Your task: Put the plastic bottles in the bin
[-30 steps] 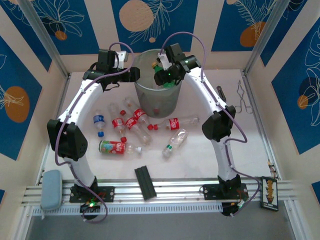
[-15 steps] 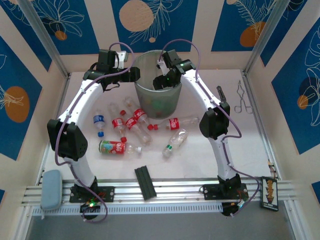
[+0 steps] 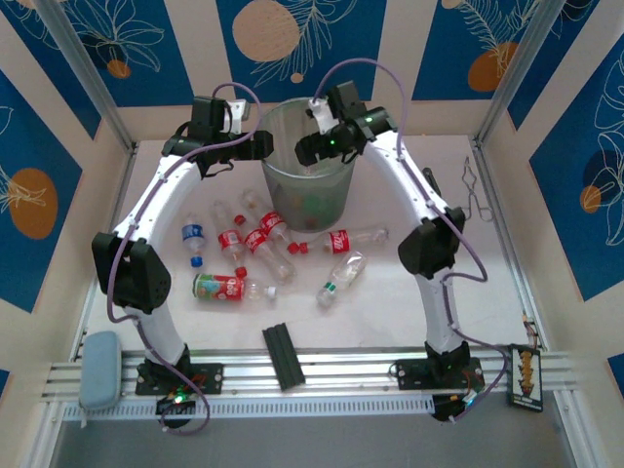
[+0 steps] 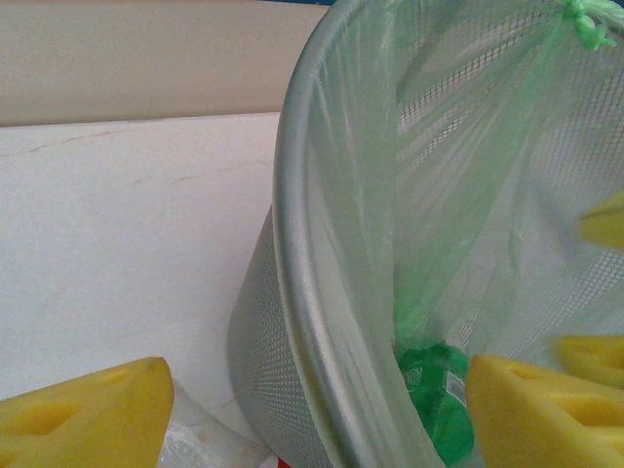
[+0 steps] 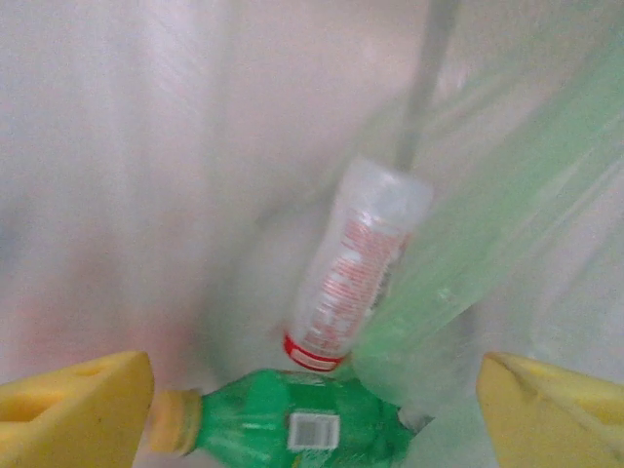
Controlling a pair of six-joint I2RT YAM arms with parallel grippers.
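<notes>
Okay, we see left gripper [image 3: 261,144] and right gripper [image 3: 307,149] both spread empty at the bin [image 3: 317,200], two plastic bottles [image 5: 356,263] inside, other bottles [image 3: 255,239] on the table [image 3: 468,283]; they look light, slippery, crushable, so we'd pinch mid-body

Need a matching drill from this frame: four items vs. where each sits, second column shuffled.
1. green bottle
2. blue-labelled bottle
3. black bar
4. right tool

A. lying on the table beside the left arm
B. over the mouth of the bin, open
C. inside the bin
D. at the table's near edge, between the arm bases

Pairs: 1-C, 2-A, 3-D, 4-B
</notes>
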